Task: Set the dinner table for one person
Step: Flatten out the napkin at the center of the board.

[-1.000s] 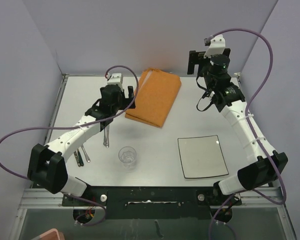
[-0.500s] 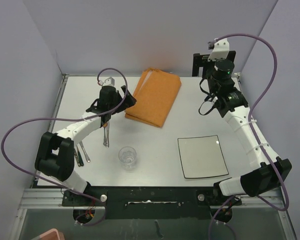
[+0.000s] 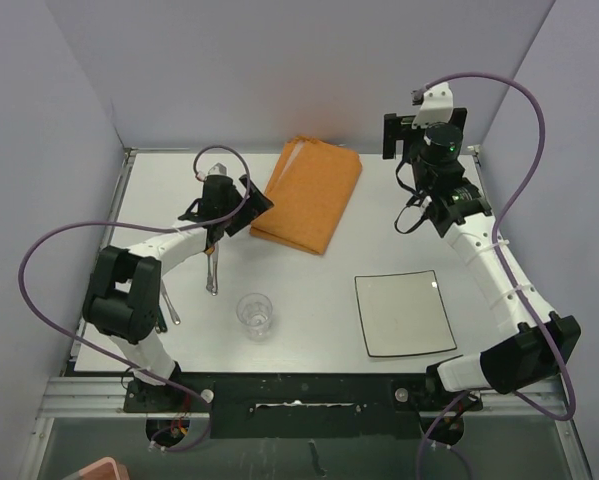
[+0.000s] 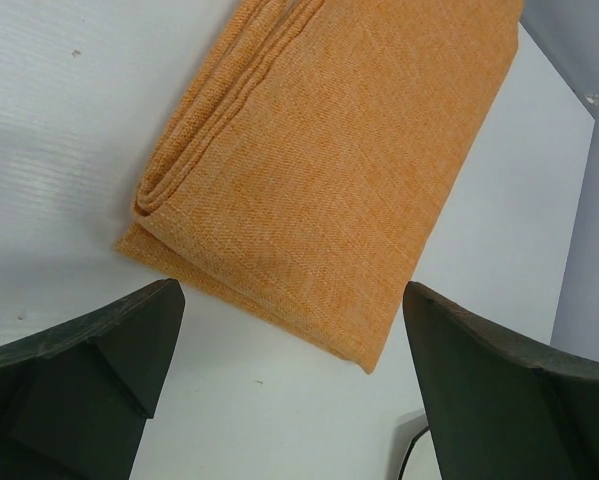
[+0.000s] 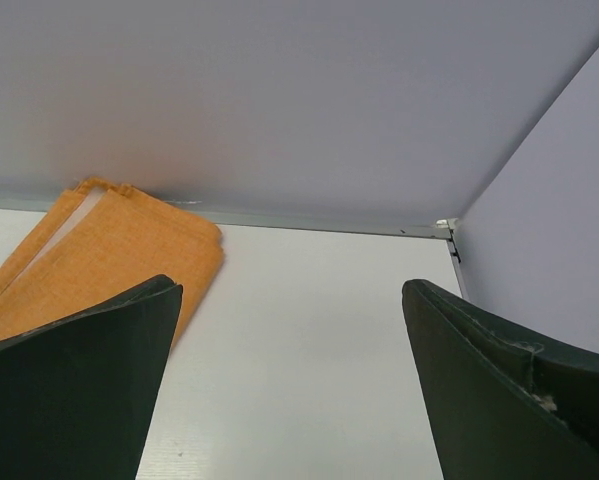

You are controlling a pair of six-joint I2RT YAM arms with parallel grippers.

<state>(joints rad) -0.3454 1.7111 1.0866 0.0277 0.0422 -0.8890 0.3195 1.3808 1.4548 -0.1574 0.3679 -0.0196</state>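
Left wrist | left claw (image 4: 289, 300) wide open, empty, facing orange mat (image 4: 329, 170) | best: pinch folded corner squarely | right claw (image 5: 291, 290) open, empty

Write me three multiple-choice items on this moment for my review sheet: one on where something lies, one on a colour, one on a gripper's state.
1. In the top view, where does the square white plate lie relative to the clear drinking glass?
A. to its right
B. to its left
C. stacked on it

2. What colour is the folded woven cloth?
A. blue
B. orange
C. green

3. The left gripper is:
A. shut on the glass
B. shut on the plate
C. open, holding nothing

Answers:
1 A: the plate sits right of the glass, apart from it.
2 B: the top view and both wrist views show the cloth orange.
3 C: its jaws stand wide apart over the cloth's near edge and grip nothing.
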